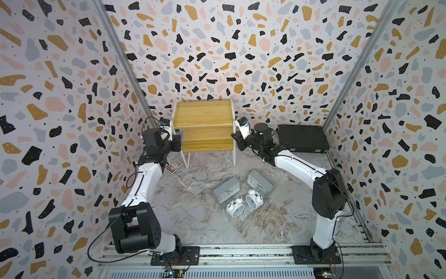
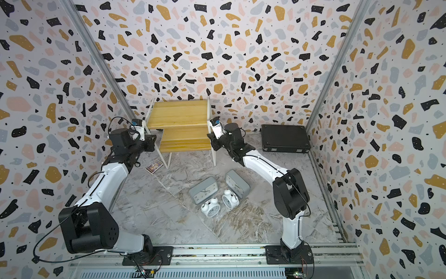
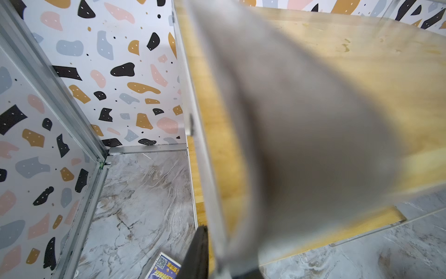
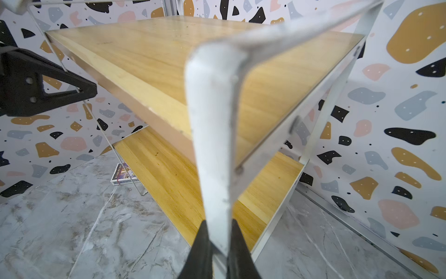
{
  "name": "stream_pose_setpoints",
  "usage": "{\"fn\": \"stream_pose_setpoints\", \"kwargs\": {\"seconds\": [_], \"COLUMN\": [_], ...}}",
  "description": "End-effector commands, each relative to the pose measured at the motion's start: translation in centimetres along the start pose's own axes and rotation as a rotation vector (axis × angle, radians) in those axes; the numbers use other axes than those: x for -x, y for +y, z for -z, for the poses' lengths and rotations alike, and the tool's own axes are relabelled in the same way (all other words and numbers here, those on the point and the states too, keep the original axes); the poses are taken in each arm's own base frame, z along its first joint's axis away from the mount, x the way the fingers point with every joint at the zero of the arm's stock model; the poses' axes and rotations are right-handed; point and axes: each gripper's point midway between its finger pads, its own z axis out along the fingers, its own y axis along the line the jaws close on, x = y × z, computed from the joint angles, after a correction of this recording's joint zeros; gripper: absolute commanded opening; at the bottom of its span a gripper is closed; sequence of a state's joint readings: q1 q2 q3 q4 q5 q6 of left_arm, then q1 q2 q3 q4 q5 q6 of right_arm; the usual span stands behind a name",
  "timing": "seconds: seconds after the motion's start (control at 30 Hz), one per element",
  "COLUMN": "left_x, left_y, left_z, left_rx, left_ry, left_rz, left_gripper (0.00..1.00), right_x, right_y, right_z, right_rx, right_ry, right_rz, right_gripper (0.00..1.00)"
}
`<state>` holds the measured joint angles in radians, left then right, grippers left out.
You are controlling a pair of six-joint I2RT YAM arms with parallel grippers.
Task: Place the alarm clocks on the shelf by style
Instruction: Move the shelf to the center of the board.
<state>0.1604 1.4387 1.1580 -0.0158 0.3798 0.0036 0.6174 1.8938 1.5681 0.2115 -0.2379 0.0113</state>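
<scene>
Both arms are reaching for the shelf [image 1: 204, 116] at the back of the counter [image 1: 193, 224], right up against the far wall, one arm on each side.

The right claw [image 4: 218, 224] is clamped on the shelf's white metal frame. The right wrist view shows it clearly, with a black finger [image 4: 201, 248] on either side of the front upright and the bar pinched between them. In a top view the right claw sits at the right front edge of the rack, about level with the lower board.

The left claw [image 1: 177, 141] is at the opposite front edge. Its wrist view is mostly a blurry pale bar right against the lens, with one black finger [image 3: 199, 251] pressed along it. So it looks closed on the frame too, just less crisp than the other side.

All four clocks are on the counter in front of the shelf, well apart from it and nearer the right arm's side, bunched together:
- A grey clock [image 1: 226, 189] shows its white face.
- A second grey clock [image 1: 260, 183] is just beside it, angled the other way.
- A twin-bell clock [image 1: 235, 207] sits in front of the first grey one.
- A second twin-bell clock [image 1: 254, 199] is between that one and the second grey clock.

None of them is on a board yet, and neither claw touches them.

Other stuff: a flat black case [image 1: 303, 139] lies at the back right by the wall, and a small colourful box [image 1: 174, 166] lies near the shelf's left front leg.
</scene>
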Motion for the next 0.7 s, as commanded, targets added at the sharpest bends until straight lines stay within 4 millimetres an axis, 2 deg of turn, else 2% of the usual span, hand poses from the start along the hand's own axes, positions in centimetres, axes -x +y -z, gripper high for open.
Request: {"fn": "stream_pose_setpoints", "kwargs": {"seconds": [0.0, 0.4, 0.67], "left_x": [1.2, -0.3, -1.7], "left_y": [-3.1, -6.6, -11.5], "left_z": [1.4, 3.4, 2.5], "left_rx": [-0.147, -0.297, -0.381], "left_ry": [-0.047, -0.021, 0.043], "left_rz": [0.07, 0.212, 0.189], "left_gripper": [0.05, 0.04, 0.04], "right_x": [2.6, 0.9, -1.2], "right_y": [-0.5, -3.5, -6.9], "right_z": [1.9, 7.0, 10.7], "right_rx": [-0.053, -0.145, -0.232], "right_ry": [-0.066, -0.044, -0.003], "right_rz": [0.037, 0.033, 0.012], "right_gripper": [0.09, 0.09, 0.09]}}
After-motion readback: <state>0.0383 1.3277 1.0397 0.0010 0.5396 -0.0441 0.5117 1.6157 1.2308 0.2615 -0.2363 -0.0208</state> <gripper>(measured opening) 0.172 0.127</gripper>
